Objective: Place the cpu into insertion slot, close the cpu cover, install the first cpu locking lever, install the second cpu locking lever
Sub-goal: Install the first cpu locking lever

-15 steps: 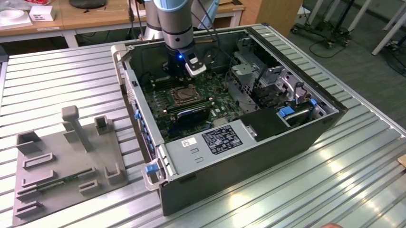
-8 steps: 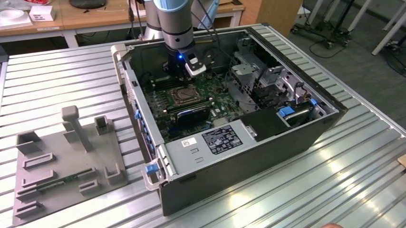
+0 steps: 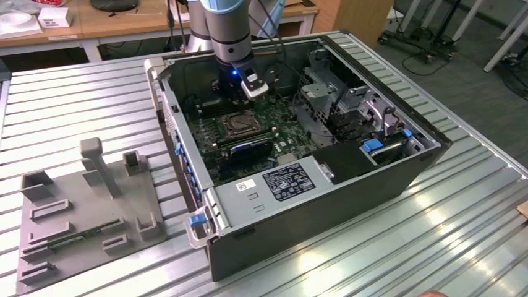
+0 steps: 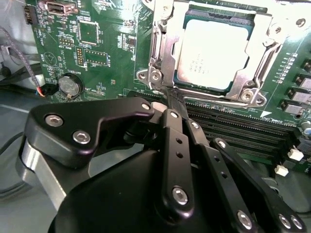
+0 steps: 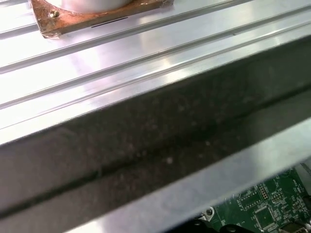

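In the second wrist view the cpu [image 4: 216, 53] lies flat in the insertion slot [image 4: 221, 92], pale face up. The cpu cover [image 4: 164, 48], a silvery frame, lies down around it. My gripper [image 4: 170, 94] has its black fingers [image 4: 174, 141] shut together, with the tips at the socket's corner next to the screw boss [image 4: 154, 76]. I cannot tell whether the tips touch a locking lever. In the exterior view the gripper [image 3: 234, 98] hangs inside the open computer case, just beyond the insertion slot [image 3: 239, 124].
Long black memory slots [image 4: 243, 136] run beside the socket, and a coin battery [image 4: 69, 84] sits on the green board [image 4: 112, 43]. The case wall [image 5: 146, 141] and drive cage [image 3: 330, 105] stand close by. A grey fixture plate [image 3: 83, 204] lies on the slatted table.
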Controlling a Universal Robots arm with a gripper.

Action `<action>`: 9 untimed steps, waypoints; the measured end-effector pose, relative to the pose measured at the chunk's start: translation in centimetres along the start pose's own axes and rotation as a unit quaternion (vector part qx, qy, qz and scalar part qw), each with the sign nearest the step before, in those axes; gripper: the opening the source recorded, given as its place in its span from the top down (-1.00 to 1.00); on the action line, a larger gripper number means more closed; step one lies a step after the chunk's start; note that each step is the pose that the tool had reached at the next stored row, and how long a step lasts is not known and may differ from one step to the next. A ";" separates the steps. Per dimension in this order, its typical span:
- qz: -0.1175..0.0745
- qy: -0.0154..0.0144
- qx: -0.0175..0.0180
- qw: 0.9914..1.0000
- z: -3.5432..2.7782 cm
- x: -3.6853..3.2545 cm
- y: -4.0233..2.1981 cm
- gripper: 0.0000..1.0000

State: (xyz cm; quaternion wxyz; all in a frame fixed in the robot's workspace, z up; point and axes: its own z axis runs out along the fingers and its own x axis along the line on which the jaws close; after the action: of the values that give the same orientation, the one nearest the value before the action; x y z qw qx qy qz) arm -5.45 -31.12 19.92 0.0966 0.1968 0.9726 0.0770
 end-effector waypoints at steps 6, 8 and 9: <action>0.000 0.000 0.000 1.000 -0.60 -0.10 0.12 0.80; 0.000 0.000 0.001 1.000 -0.60 -0.10 0.12 0.80; 0.000 0.000 0.001 1.000 -0.60 -0.10 0.12 0.80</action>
State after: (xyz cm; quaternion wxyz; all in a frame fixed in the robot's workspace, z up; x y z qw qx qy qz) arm -5.44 -31.12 20.54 0.0968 0.1968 0.9727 0.0764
